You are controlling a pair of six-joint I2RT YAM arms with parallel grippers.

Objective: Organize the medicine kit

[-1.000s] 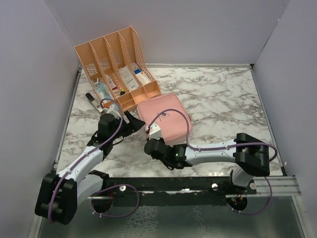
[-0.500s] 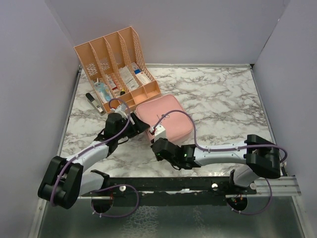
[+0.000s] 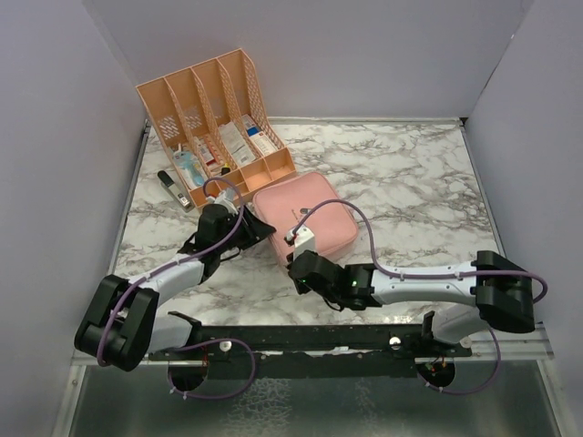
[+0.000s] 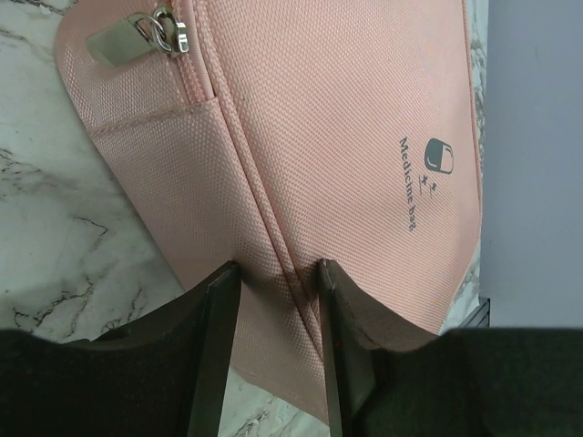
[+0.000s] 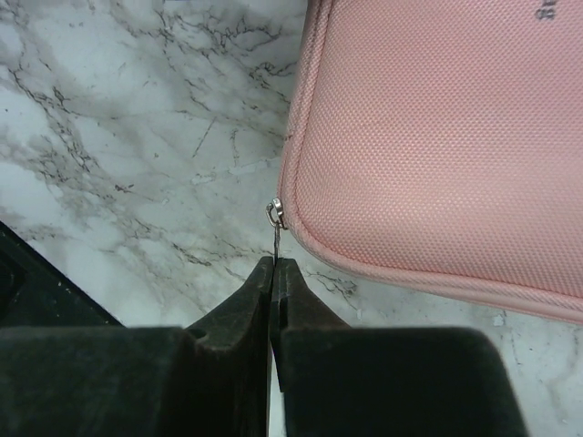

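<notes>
The medicine kit (image 3: 310, 217) is a flat pink zip case lying closed in the middle of the marble table. In the left wrist view its lid (image 4: 346, 109) shows a pill logo, and a zip pull (image 4: 137, 32) lies at the top left. My left gripper (image 3: 258, 228) (image 4: 279, 266) is at the kit's left edge, and the jaws pinch that edge with the zip seam between them. My right gripper (image 3: 290, 259) (image 5: 272, 261) is at the kit's (image 5: 437, 137) near left corner. It is shut on a thin metal zip pull (image 5: 276, 218).
A peach slotted desk organizer (image 3: 214, 118) holding several medicine boxes stands at the back left, close behind the kit. A dark oblong object (image 3: 171, 187) lies left of it. Side walls close the table in. A black rail (image 3: 364, 341) runs along the near edge.
My left gripper moved right to the kit's left edge and narrowed its jaws onto it. The right arm shifted right and nearer, still shut on the zip pull.
</notes>
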